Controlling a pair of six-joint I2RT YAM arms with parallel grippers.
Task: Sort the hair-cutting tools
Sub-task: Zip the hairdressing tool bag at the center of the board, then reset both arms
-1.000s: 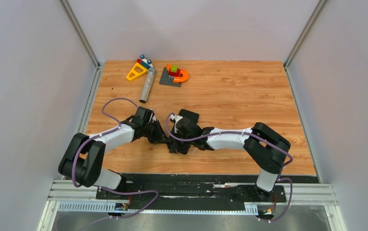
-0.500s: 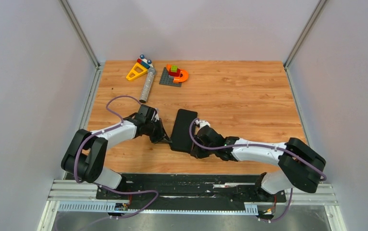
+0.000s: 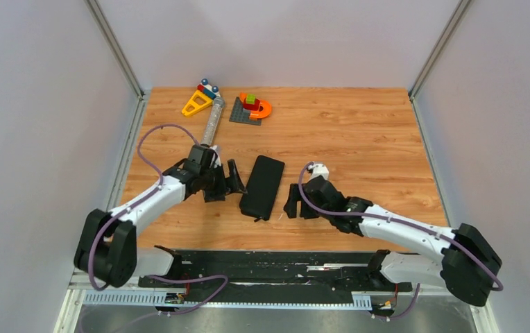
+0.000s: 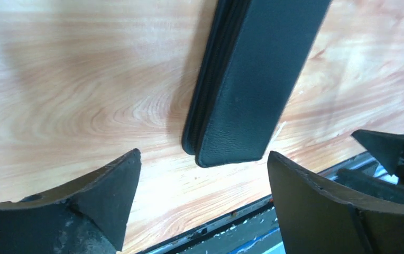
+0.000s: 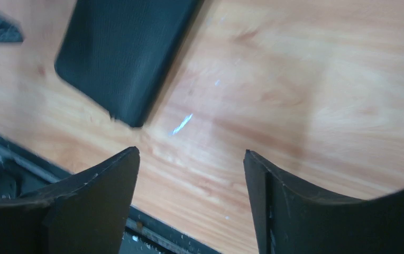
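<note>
A black case (image 3: 262, 186) lies flat and zipped shut on the wood table (image 3: 366, 139), near its front edge. Its long sides run from far to near, leaning a little to the left at the near end. The scissors and combs show in none of the views, so where they are cannot be told. The left gripper (image 3: 224, 185) hangs low just beside the case's left long side. Its fingers (image 4: 110, 196) are spread wide with nothing between them, and its wrist view shows the case's near end and the zip along its edge (image 4: 208, 100) in the gap ahead. The right gripper (image 3: 299, 205) sits low off the case's near right corner, apart from it. Its jaws are also spread and empty over bare wood, where a small white scuff (image 5: 182, 124) marks the table beside that corner. At the far left of the table, well apart from the case, a grey cylinder (image 3: 211, 125) lies on its side between two groups of coloured blocks (image 3: 251, 107).
</note>
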